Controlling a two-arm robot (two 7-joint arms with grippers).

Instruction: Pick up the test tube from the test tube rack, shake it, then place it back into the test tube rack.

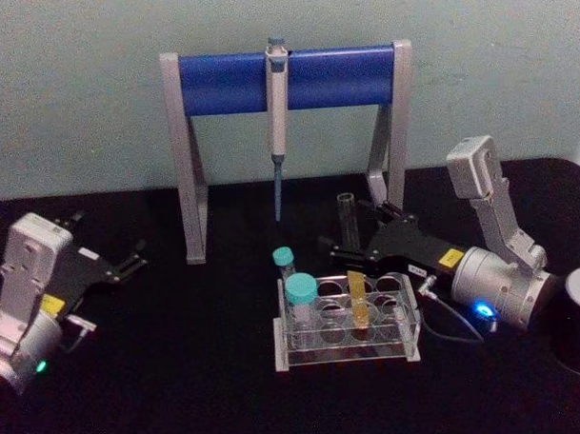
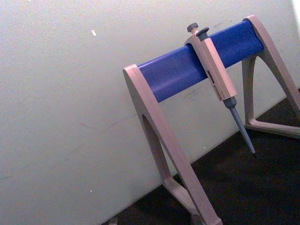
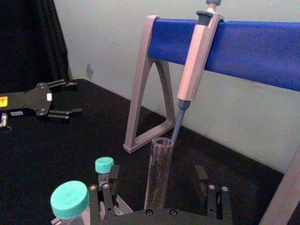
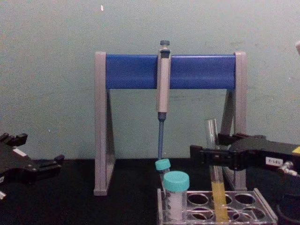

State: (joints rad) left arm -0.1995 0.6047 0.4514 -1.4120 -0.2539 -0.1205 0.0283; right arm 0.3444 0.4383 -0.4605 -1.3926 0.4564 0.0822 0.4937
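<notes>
The right gripper [image 1: 346, 229] reaches in from the right at the test tube [image 4: 212, 133], which stands nearly upright in a middle hole of the test tube rack [image 1: 344, 354], yellow liquid in its lower part. Its fingers [image 3: 107, 188] are spread wide, one on each side of the tube's clear upper stretch, with a gap on both sides. The left gripper [image 1: 134, 260] is held above the desk [image 1: 181, 373] far to the left, fingers apart and holding nothing.

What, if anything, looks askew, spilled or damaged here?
Nothing is spilled or damaged. The test tube leans slightly in the test tube rack, with the right tool open around it.
</notes>
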